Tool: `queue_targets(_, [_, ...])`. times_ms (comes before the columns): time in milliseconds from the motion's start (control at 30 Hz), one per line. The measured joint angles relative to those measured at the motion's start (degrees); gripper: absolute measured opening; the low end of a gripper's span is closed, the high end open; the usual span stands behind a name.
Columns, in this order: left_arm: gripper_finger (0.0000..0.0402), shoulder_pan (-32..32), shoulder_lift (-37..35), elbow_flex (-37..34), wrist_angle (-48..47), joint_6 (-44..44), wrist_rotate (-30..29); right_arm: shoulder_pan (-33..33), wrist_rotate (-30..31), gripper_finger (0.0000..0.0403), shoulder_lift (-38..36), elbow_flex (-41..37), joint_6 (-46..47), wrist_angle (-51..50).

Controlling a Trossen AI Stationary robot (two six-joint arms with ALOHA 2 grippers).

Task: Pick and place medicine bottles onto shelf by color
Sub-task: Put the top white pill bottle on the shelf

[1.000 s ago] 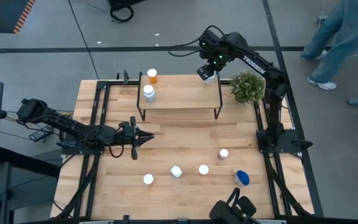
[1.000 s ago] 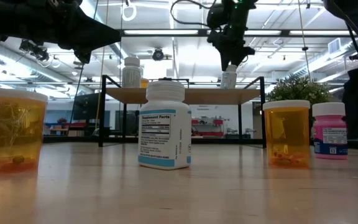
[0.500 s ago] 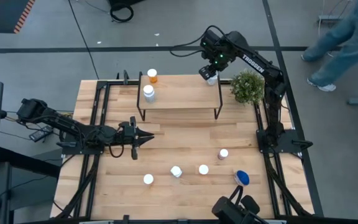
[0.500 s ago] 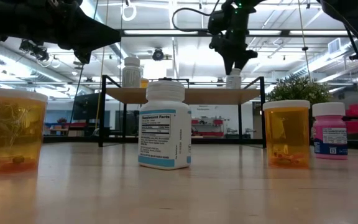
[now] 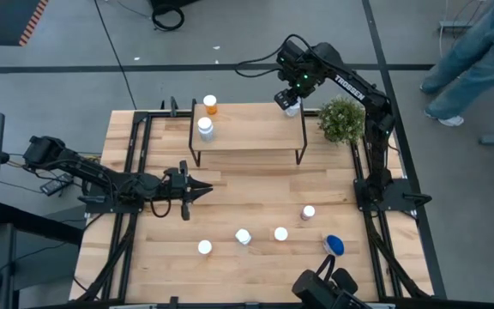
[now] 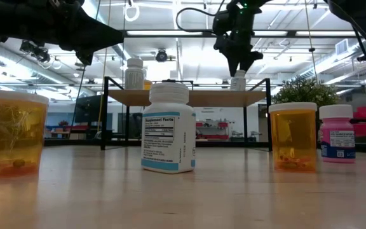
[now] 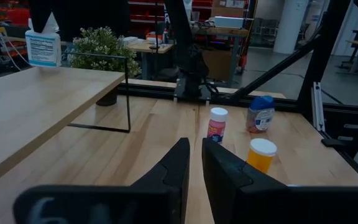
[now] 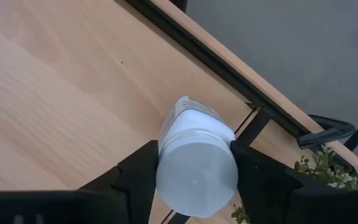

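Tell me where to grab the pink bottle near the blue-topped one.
Grip the pink bottle by its white cap from straight above: it stands upright with open table around it, and the blue-topped bottle stands apart, so fingers can close across the cap's round sides.

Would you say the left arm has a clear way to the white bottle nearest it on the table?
Probably yes. The left gripper hovers with fingers nearly together over bare wood, and the white bottle stands upright, apart from the other bottles, with nothing between. The right gripper is busy far off at the shelf.
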Motion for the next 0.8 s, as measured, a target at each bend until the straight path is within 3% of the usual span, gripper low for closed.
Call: queue_targets(800, [0.0059,0.00,0.02,0.00,0.01,-0.03,0.00,0.76,-0.89,0.0213,0.00,0.02,-0.27,1.57])
